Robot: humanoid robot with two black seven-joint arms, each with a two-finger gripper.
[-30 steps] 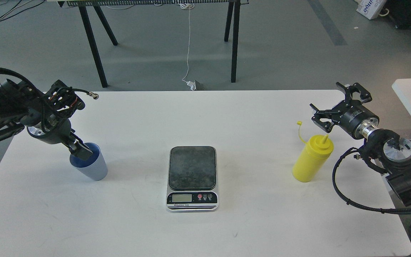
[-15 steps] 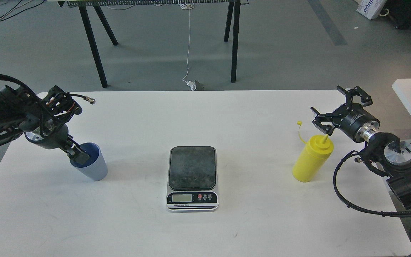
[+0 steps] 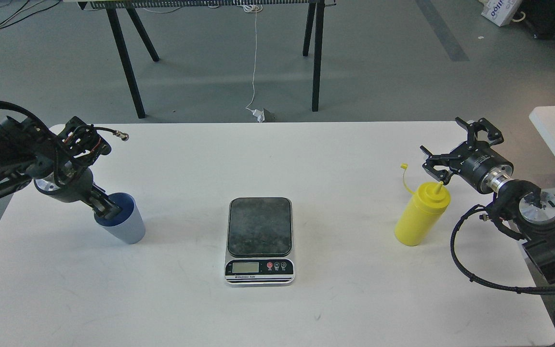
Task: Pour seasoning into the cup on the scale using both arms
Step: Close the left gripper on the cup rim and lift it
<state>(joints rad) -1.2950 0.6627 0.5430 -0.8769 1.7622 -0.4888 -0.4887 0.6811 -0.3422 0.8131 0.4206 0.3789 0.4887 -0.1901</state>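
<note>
Broad white rectangular table (image 3: 354, 308); flat kitchen scale with dark weighing plate (image 3: 259, 240) at centre, bare. Right black claw gripper (image 3: 455, 144) spread open just behind upright yellow plastic squeeze bottle (image 3: 421, 216). Left black gripper (image 3: 109, 210) dipped into smooth blue-grey plastic cup (image 3: 123, 225) at left; grip impossible to tell.

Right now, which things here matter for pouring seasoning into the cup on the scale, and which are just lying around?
For the job:
cup, left claw at its rim
scale, plate bare
seasoning bottle
right claw, open behind it

Just around:
black trestle legs
white cable on the floor
</note>
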